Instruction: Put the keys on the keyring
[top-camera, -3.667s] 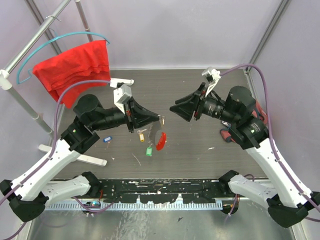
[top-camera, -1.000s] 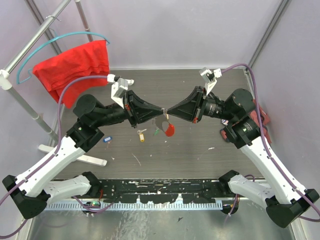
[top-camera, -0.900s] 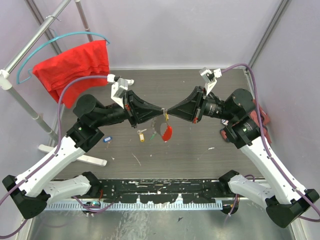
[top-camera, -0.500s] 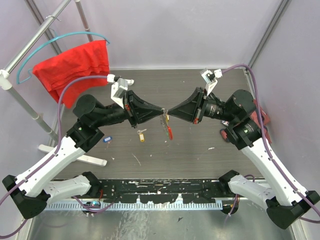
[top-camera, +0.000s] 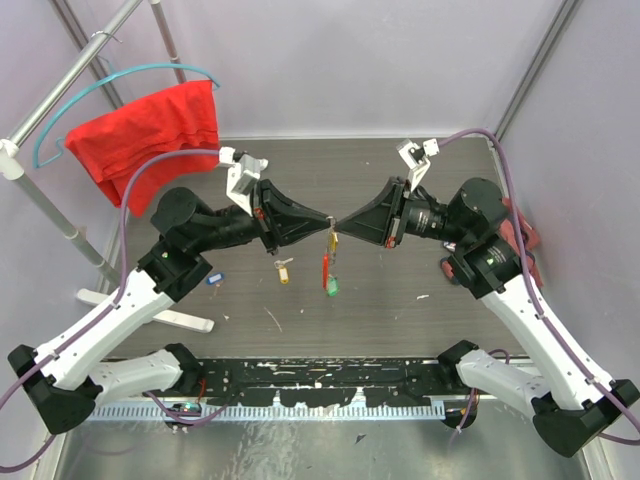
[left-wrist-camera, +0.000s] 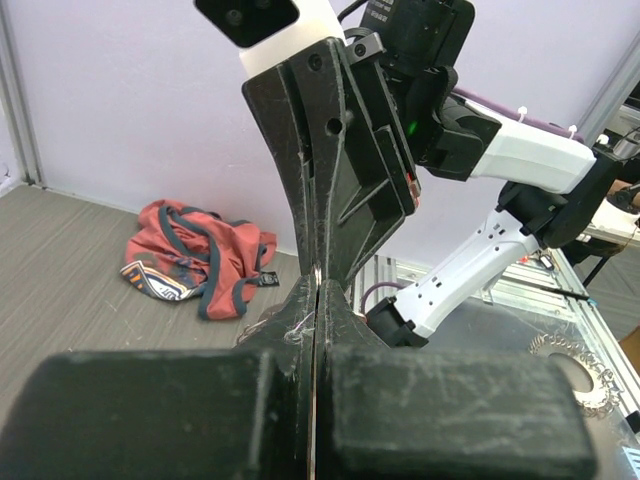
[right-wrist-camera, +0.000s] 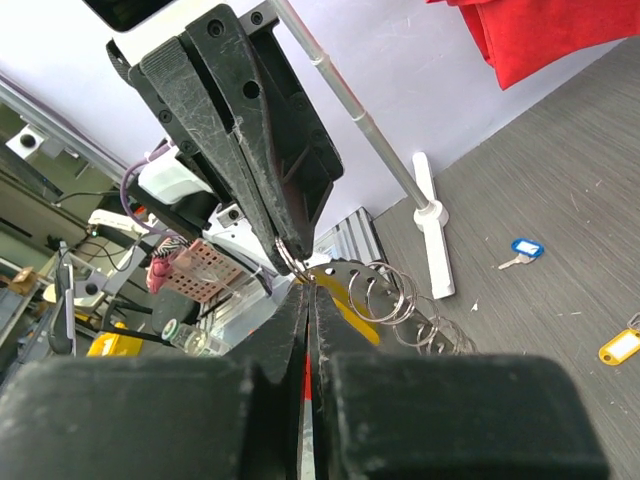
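My left gripper (top-camera: 327, 221) and right gripper (top-camera: 339, 224) meet tip to tip above the middle of the table, both shut. The keyring hangs below them, its red bar (top-camera: 326, 269) pointing down with a green-tagged key (top-camera: 333, 288) at its lower end. In the right wrist view the left gripper (right-wrist-camera: 287, 252) pinches the keyring's metal loop (right-wrist-camera: 400, 300). The right gripper (right-wrist-camera: 307, 292) pinches a thin metal key with a yellow tag (right-wrist-camera: 345, 292) against that loop. A yellow-tagged key (top-camera: 285, 271) and a blue-tagged key (top-camera: 213, 279) lie on the table. The left gripper (left-wrist-camera: 316, 288) shows shut jaws.
A red cloth (top-camera: 150, 130) hangs on a hanger at the back left. The rack's white foot (top-camera: 170, 317) lies left of the keys. A crumpled orange garment (left-wrist-camera: 195, 255) sits at the right edge of the table, behind the right arm.
The grippers have stayed tip to tip. The hanging keyring has swung from the right to straight down, and the green tag now shows beneath the red bar.
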